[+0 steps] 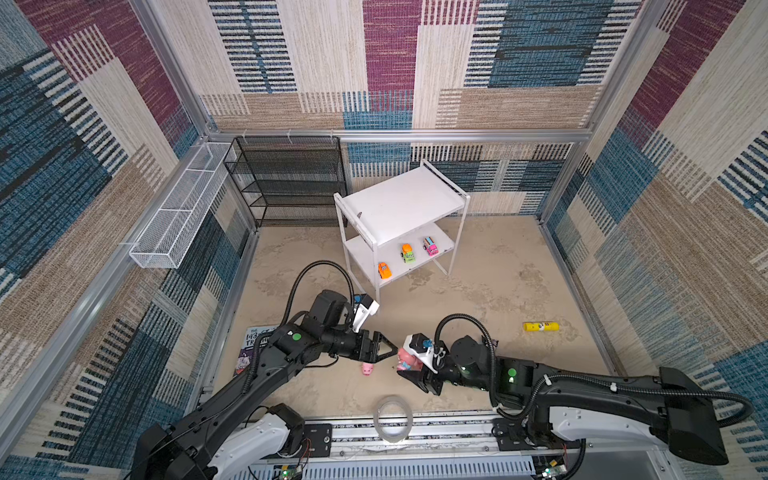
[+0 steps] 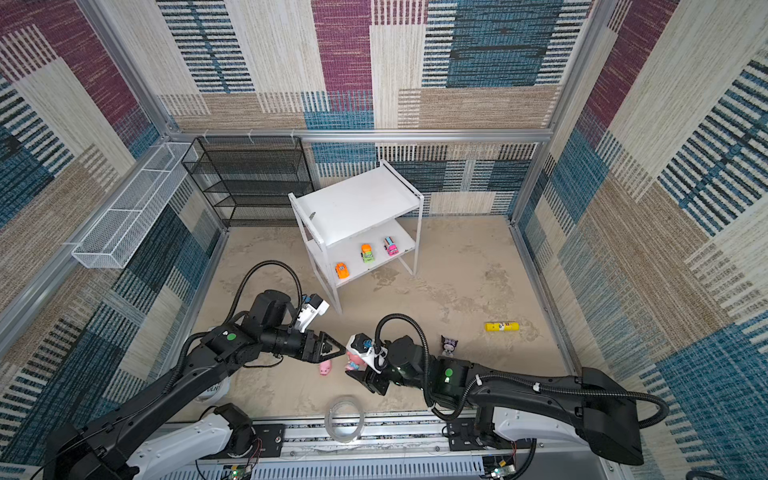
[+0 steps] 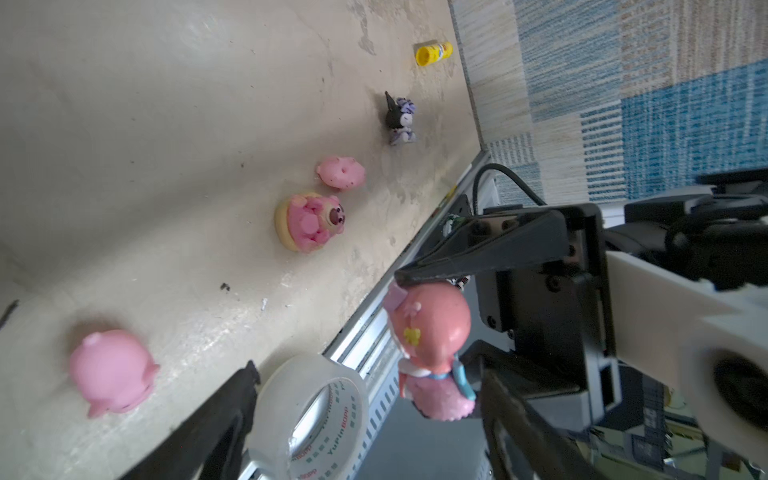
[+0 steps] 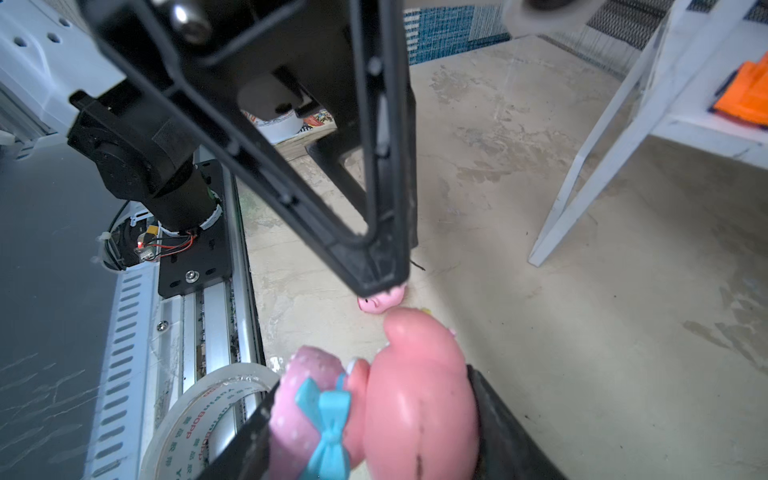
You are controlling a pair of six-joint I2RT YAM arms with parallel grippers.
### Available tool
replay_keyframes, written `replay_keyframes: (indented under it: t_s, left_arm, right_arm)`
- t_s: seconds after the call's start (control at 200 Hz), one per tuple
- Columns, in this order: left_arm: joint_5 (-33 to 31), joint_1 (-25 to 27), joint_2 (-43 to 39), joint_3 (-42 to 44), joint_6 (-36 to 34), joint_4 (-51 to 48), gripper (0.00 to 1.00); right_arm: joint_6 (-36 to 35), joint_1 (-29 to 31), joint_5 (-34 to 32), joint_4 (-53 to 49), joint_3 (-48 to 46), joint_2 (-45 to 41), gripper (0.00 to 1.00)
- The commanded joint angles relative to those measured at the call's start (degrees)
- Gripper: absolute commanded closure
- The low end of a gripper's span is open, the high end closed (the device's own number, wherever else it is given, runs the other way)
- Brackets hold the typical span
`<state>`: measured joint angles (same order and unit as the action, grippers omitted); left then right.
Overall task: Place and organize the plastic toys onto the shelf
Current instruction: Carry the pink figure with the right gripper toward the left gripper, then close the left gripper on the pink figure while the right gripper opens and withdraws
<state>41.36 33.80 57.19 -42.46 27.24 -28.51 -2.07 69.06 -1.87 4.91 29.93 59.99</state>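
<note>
Right gripper (image 3: 441,326) had its jaws clenched on the pink-haired plastic doll figure with a blue bow (image 4: 415,395), gripped at the head and skirt end and apparently held clear of the beige mottled counter (image 1: 498,282), near the front rail. Left gripper (image 1: 390,348) pointed at the doll from just beside it; its jaws were released and held nothing. The white two-tier shelf with thin metal legs (image 1: 399,199) stood at the back. Its top board was bare, and its lower board held the orange toy car (image 1: 384,270), green-orange toy car (image 1: 407,253) and pink multicolour toy car (image 1: 430,246) in a row. On the counter were a small pink plastic pig (image 1: 367,368) below the left gripper's tips, a second pink pig (image 3: 340,172), a pink bear on a tan ring base (image 3: 309,222) and a black-white figure with purple trim (image 3: 400,118). A clear tape roll (image 1: 392,419) and yellow tube (image 1: 540,327) weren't task items. Step judged: doll picked and either about to be handed to the left arm or about to be carried over; can't tell which. A handoff would need the left jaws to close on the exposed part facing them before the right lets go. Either way, placement calls for clearing the shelf's front leg and setting the doll upright, likely on the bare top board. Roughly a third done.
</note>
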Motion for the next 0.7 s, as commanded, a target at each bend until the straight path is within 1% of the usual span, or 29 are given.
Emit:
replay_keyframes:
  t_s: [0.0, 0.06, 0.2, 0.265, 0.431, 0.596, 0.696]
  left_arm:
    - [6.6, 1.04, -0.69, -0.68, -1.25, 1.0, 0.16]
    - [7.43, 1.84, -0.9, -0.58, -1.21, 1.65, 0.17]
    - [7.72, 3.26, -0.22, -0.25, -1.02, 1.93, 0.24]
    - [7.09, 3.79, 0.1, -0.25, -1.09, 1.88, 0.24]
    - [5.27, 3.9, 1.14, -0.43, -1.41, 2.55, 0.31]
    - [4.09, 3.9, 1.66, -0.16, -0.73, 4.2, 0.31]
    - [3.54, 3.82, 1.26, 0.71, 0.12, 5.79, 0.34]
  right_arm:
    - [-3.21, 1.79, -7.95, 3.59, 1.64, 1.45, 0.53]
    - [-3.6, 2.51, -10.29, 4.21, 2.4, 2.53, 0.53]
    - [-3.27, 3.46, -15.6, 7.07, 3.06, 3.55, 0.54]
    - [-3.58, 3.83, -15.3, 7.55, 3.58, 3.82, 0.54]
    - [-4.52, 6.03, -14.91, 8.2, 4.6, 4.58, 0.54]
    - [-5.1, 8.08, -15.01, 7.71, 4.87, 4.09, 0.54]
    - [-4.82, 8.46, -15.4, 7.34, 4.69, 2.93, 0.54]
